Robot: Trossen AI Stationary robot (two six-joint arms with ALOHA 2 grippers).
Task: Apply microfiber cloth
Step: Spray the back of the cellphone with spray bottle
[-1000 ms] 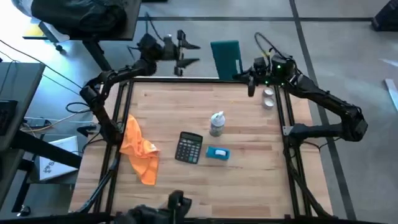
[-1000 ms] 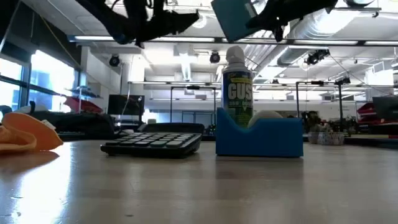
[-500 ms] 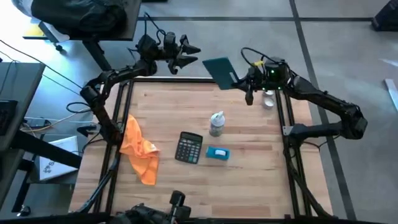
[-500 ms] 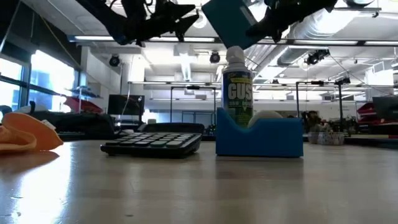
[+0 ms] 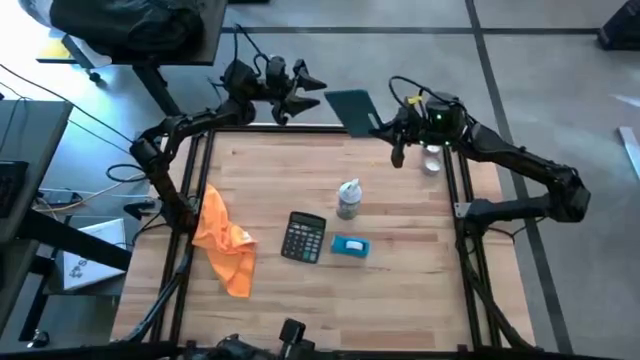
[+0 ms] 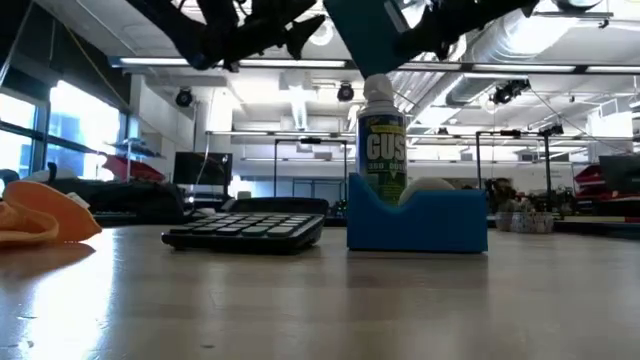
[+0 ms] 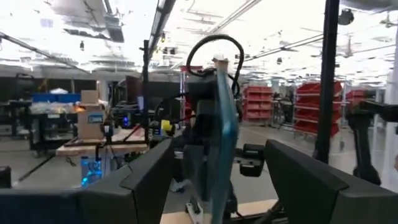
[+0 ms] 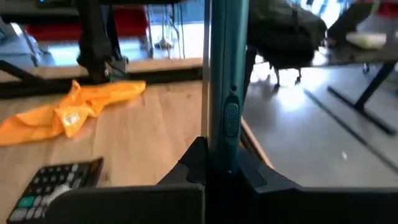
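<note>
The orange microfiber cloth [image 5: 222, 240] lies crumpled on the table's left side, by the left rail, and no gripper touches it; it also shows in the right wrist view [image 8: 74, 106]. My right gripper [image 5: 382, 122] is shut on a flat teal slab [image 5: 350, 106] held in the air over the table's far edge. My left gripper [image 5: 305, 95] hovers open just left of the slab. In its wrist view its fingers [image 7: 143, 177] stand on either side of the slab's thin edge [image 7: 224, 137], apart from it. My right gripper pinches the teal slab's two flat faces between its fingers at the end nearest the gripper [image 8: 217, 146]. The fingers come level from the table's right. The slab is lifted clear, edge-on to the wrist view and tilted.
A black calculator [image 5: 304, 237], a small blue box [image 5: 350, 247] and a spray can [image 5: 348, 198] stand mid-table. A small pale round thing [image 5: 432, 160] sits by the far right corner. There is bare wood along the near side.
My right gripper has swung the teal slab toward the table's left and tipped it from upright to slanted. My left gripper has turned and shifted slightly toward the slab, fingers still open.
</note>
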